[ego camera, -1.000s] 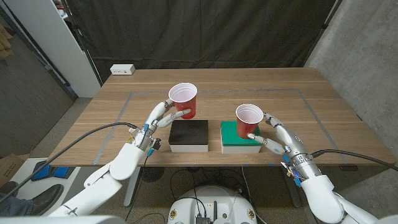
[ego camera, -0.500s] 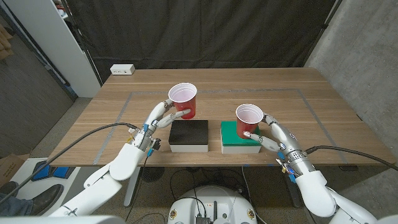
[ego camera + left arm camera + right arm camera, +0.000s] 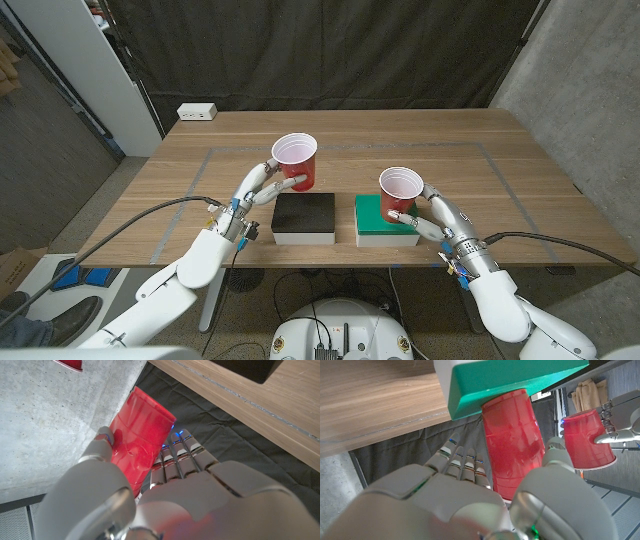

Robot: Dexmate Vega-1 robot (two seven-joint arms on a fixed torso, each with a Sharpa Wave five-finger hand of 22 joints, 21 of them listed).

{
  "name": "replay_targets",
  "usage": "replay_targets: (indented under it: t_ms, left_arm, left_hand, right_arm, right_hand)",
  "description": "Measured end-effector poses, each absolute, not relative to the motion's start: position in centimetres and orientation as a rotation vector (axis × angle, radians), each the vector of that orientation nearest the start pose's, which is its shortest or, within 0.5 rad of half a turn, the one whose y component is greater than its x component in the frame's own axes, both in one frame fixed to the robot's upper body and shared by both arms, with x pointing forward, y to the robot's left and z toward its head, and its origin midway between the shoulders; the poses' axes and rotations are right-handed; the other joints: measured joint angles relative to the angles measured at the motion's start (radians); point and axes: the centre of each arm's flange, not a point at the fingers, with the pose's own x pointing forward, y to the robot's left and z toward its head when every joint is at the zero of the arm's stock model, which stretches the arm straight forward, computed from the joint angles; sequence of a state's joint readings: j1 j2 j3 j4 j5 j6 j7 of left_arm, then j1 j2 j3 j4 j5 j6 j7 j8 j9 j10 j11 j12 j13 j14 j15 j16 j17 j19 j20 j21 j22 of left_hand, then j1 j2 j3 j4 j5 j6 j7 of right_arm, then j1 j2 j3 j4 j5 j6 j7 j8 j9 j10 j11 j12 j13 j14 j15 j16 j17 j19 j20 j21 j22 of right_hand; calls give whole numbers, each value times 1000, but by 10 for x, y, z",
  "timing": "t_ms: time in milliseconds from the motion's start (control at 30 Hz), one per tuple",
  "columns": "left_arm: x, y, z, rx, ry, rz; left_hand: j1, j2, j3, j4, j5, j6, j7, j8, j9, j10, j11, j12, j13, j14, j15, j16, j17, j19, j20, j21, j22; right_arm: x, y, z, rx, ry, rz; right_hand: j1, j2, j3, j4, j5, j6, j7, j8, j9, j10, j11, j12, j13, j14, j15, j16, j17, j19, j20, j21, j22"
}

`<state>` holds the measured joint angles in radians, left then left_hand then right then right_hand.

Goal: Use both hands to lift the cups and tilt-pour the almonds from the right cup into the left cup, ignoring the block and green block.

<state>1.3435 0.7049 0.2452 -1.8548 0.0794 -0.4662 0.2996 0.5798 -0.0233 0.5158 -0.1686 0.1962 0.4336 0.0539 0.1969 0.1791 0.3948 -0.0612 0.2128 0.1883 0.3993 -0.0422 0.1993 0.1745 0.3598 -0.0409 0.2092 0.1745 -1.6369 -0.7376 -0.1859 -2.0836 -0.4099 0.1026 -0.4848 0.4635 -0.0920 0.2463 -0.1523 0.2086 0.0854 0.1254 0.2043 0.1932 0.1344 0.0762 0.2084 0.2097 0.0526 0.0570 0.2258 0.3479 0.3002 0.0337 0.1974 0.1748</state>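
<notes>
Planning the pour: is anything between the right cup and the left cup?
Nothing visible. The right cup stands on the green block, the left cup is held above the black block; only open air separates them.

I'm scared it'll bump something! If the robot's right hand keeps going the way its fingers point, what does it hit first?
Probably the right cup. The right hand is already around it on the green block.
</notes>
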Motion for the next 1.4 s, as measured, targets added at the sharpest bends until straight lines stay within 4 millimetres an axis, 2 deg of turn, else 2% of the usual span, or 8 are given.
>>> replay_targets:
  t_ms: [233, 367, 567, 667, 933, 1033, 1167, 1400]
  left_arm:
    - [484, 241, -76, 579, -941, -155]
    - [485, 241, -76, 581, -937, -152]
    - [486, 241, -76, 582, -929, -146]
    - [487, 241, -75, 583, -927, -143]
    - [488, 240, -76, 581, -923, -138]
    - [488, 239, -76, 579, -921, -135]
    - [489, 239, -76, 577, -921, -132]
    - [489, 236, -77, 569, -920, -135]
  left_hand:
    - [1, 1, 0, 0, 4, 0, 0, 0, 0, 0, 0, 0, 0, 1, 1, 0, 0, 0, 0, 0, 0]
    - [5, 5, 0, 0, 4, 0, 0, 0, 0, 0, 0, 0, 0, 1, 1, 0, 0, 0, 0, 0, 0]
    - [5, 5, -3, 3, 4, 0, 0, 0, 0, 0, 0, 0, 0, 1, 1, 0, 0, 0, 0, 0, 0]
    - [5, 5, -3, 3, 4, 0, 0, 0, 0, 0, 0, 0, 0, 1, 1, 0, 0, 0, 0, 0, 0]
    - [10, 10, -3, 3, 4, 4, 4, 0, 0, 0, 1, 0, 0, 3, 0, 0, 3, 0, 0, 0, 0]
    - [10, 10, -3, 3, 4, 5, 5, 0, 0, 2, 2, 0, 0, 7, -4, 0, 5, 0, 0, 0, 0]
    - [10, 10, -3, 3, 4, 5, 6, 0, 0, 2, 2, 0, 0, 6, -4, 0, 5, 0, 0, 0, 0]
    - [15, 14, -7, -2, 4, 11, 0, 0, 5, 9, 2, 0, 0, 17, -4, 0, 5, 11, 0, 0, 0]
  right_arm:
    - [443, -242, -143, -875, -774, -58]
    - [446, -241, -142, -872, -778, -54]
    - [449, -241, -141, -866, -784, -52]
    - [451, -241, -141, -860, -789, -53]
    - [452, -241, -144, -840, -812, -61]
    - [452, -241, -145, -831, -820, -62]
    - [453, -242, -147, -826, -820, -62]
    - [451, -242, -148, -793, -841, -63]
  right_hand:
    - [0, 0, 0, 0, 0, 12, 1, 0, 0, 9, -9, 0, 0, 14, -6, 4, 0, 13, -5, 4, 0]
    - [0, 0, 0, 0, 5, 21, 0, 8, 0, 17, -7, 0, 0, 23, -9, 7, 0, 16, -5, 6, 0]
    - [0, 0, 0, 0, 7, 49, 1, 15, 0, 43, -17, 10, 0, 44, -19, 15, -1, 38, -9, 10, 0]
    - [7, -3, 0, 0, 7, 88, -5, 29, 0, 77, -27, 20, 0, 79, -33, 29, -5, 69, -14, 18, 0]
    - [40, 8, 0, 0, 28, 256, -51, 78, 5, 233, -64, 55, 0, 229, -81, 85, -2, 197, -37, 49, 0]
    - [47, 1, 0, 0, 36, 302, -64, 90, 5, 277, -73, 62, 0, 280, -95, 105, 2, 238, -41, 56, 5]
    - [57, 4, -4, 4, 43, 345, -81, 101, 5, 312, -87, 70, 0, 319, -101, 119, 6, 275, -50, 67, 5]
    - [69, 3, -4, 4, 44, 389, -94, 116, 5, 357, -92, 70, 0, 366, -102, 141, 12, 314, -71, 76, 5]
